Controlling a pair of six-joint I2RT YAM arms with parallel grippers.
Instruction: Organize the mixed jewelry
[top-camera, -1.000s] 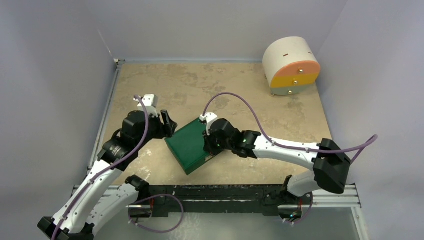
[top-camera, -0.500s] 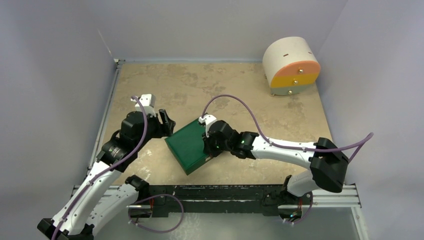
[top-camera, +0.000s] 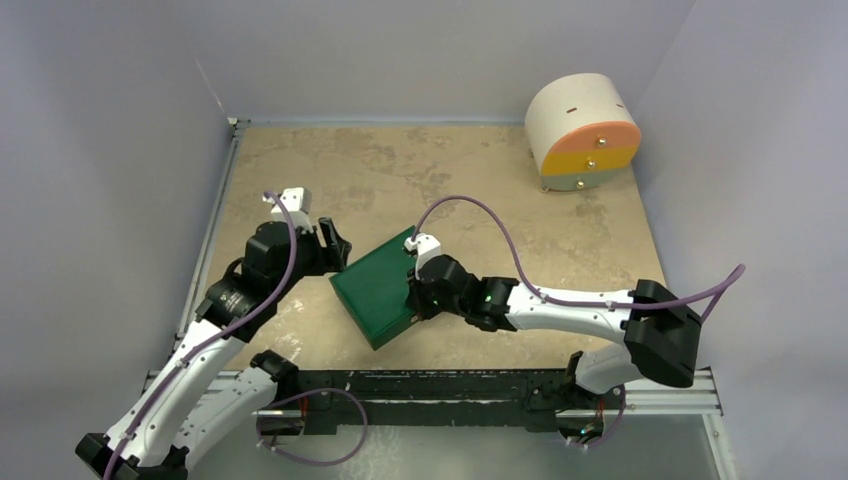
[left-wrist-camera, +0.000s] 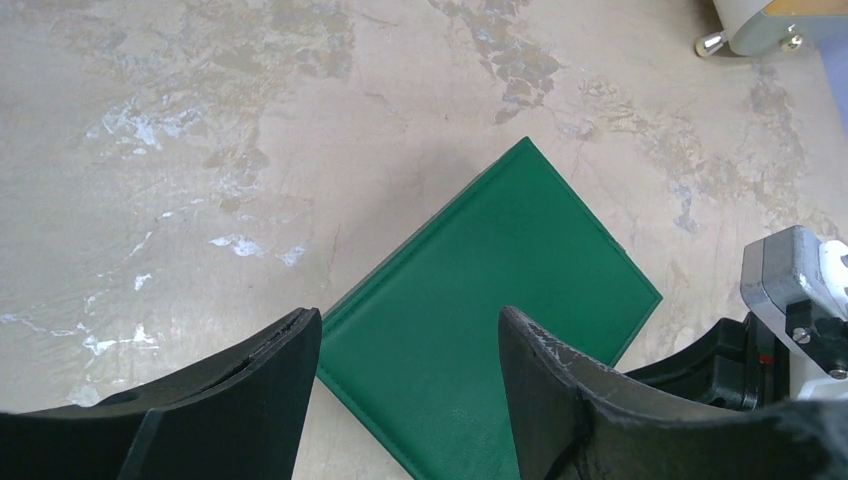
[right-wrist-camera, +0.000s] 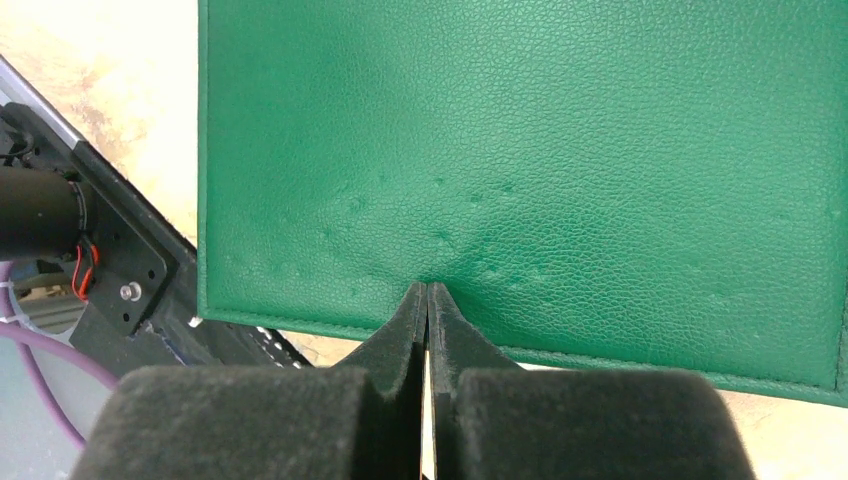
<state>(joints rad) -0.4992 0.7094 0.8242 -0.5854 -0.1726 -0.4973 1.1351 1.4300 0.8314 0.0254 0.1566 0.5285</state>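
The mixed jewelry is out of view in every frame. A green box (top-camera: 376, 290) lies closed and turned diagonally in the middle of the table. My left gripper (top-camera: 336, 246) hovers open at the box's left corner; in the left wrist view its fingers (left-wrist-camera: 405, 318) straddle the lid's (left-wrist-camera: 490, 290) near edge with nothing between them. My right gripper (top-camera: 413, 297) is shut at the box's right side. Its closed tips (right-wrist-camera: 428, 288) touch the green lid (right-wrist-camera: 520, 140) just inside the stitched edge, where the leather dimples.
A round white cabinet with orange, yellow and pale green drawers (top-camera: 583, 130) stands at the back right, its foot showing in the left wrist view (left-wrist-camera: 760, 25). Grey walls close in the tan stone-patterned tabletop (top-camera: 400, 170). The black rail (top-camera: 440, 385) runs along the near edge.
The right wrist has slid a little toward the near edge along the box's right side, still shut. The left gripper stayed nearly in place and opened a touch. The box has stayed put.
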